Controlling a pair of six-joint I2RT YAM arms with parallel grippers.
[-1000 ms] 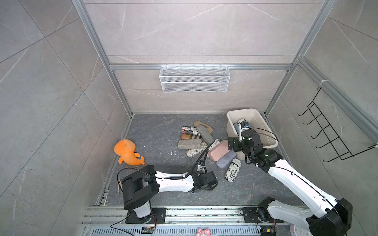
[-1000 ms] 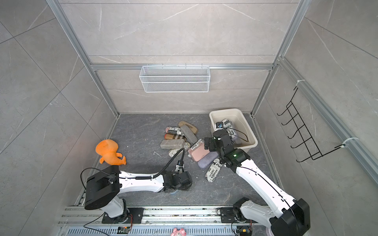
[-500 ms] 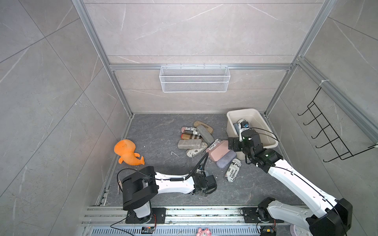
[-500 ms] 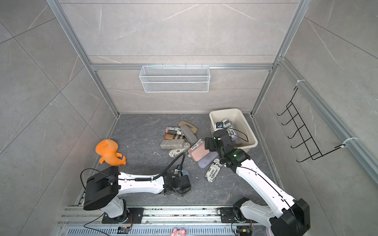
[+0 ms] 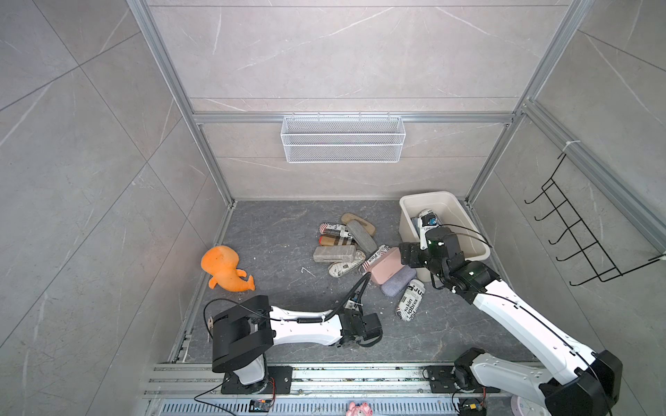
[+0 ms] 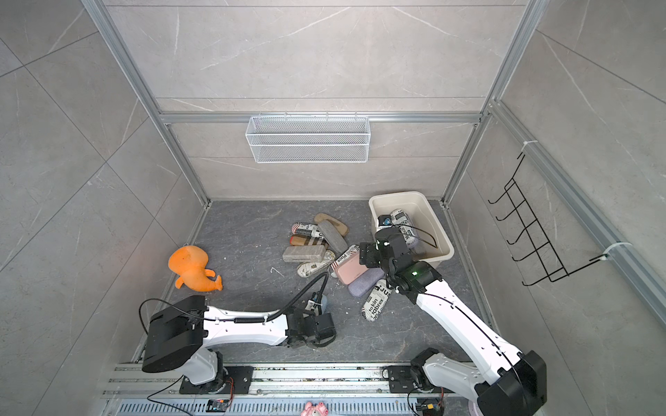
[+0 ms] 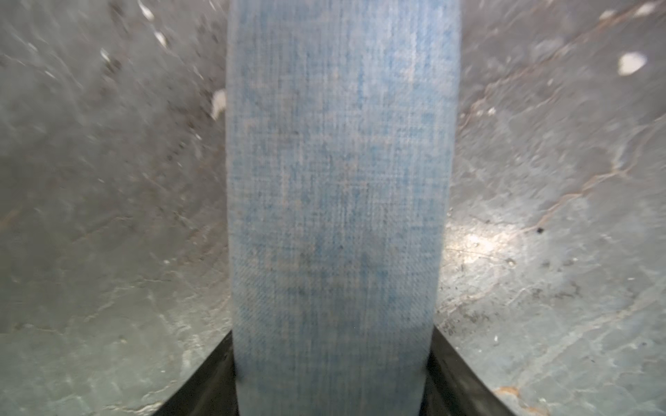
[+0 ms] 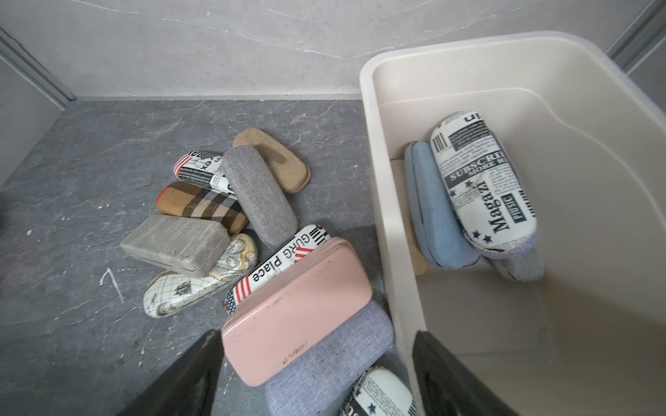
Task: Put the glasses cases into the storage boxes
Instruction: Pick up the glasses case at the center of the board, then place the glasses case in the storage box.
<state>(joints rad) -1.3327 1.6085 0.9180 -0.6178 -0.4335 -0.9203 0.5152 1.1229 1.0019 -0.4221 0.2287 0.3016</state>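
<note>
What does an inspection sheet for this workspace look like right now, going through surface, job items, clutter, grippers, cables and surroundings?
Surface: dark grey stone-look floor, white specks scattered on it.
Job's things: cream storage tub holds a newspaper-print case, a blue case and others beneath; a pile of cases remains outside, including the pink case.
Clutter: orange plush toy.
Grippers: left gripper straddles a blue fabric case; right gripper open, empty, above the pink case by the tub's wall.
Cables: black cable loops above the left arm.
Surroundings: wire mesh basket, black wall rack.

Left fingers [image 7: 223, 378] tighter around blue case [image 7: 335, 201]
</note>
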